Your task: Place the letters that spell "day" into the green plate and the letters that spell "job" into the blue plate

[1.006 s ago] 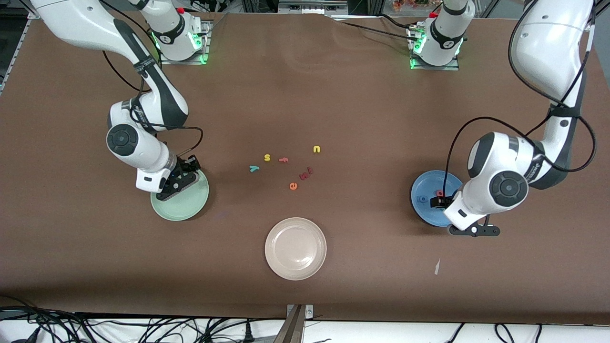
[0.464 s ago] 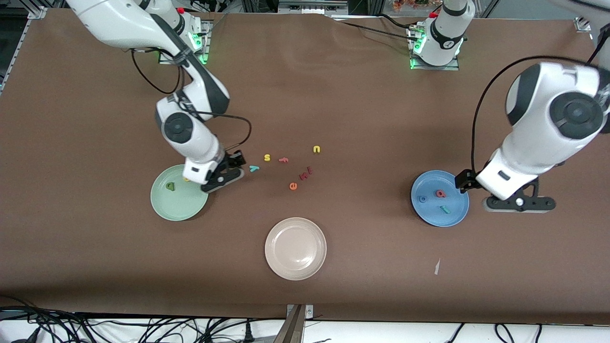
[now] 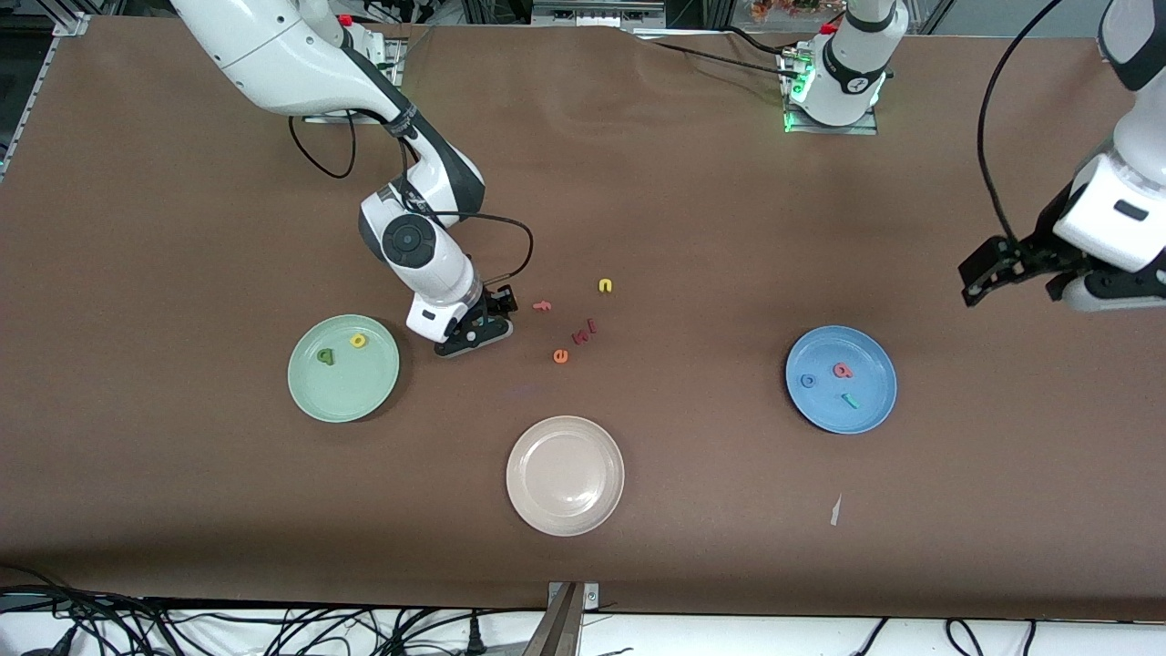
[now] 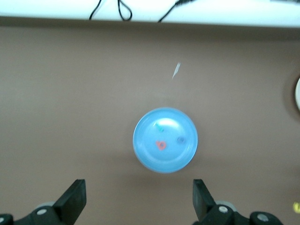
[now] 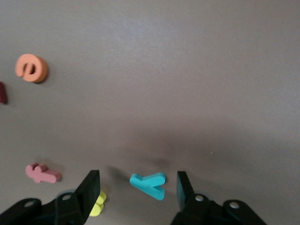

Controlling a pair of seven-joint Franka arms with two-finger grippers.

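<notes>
5 letters look plated, the "y" and several others still on the table.
Blue plate [image 3: 841, 379] holds the blue "o" [image 3: 807, 381], red "b" [image 3: 842, 370] and teal "j" [image 3: 850, 400]; green plate [image 3: 343, 368] holds the green "d" [image 3: 325, 356] and yellow "a" [image 3: 358, 341]. Right gripper [image 5: 138, 189] hangs low with its jaws parted around the teal "y" [image 5: 149, 183] on the table, nothing gripped; left gripper [image 4: 139, 201] waits wide open, empty, high above the blue plate's end.
</notes>
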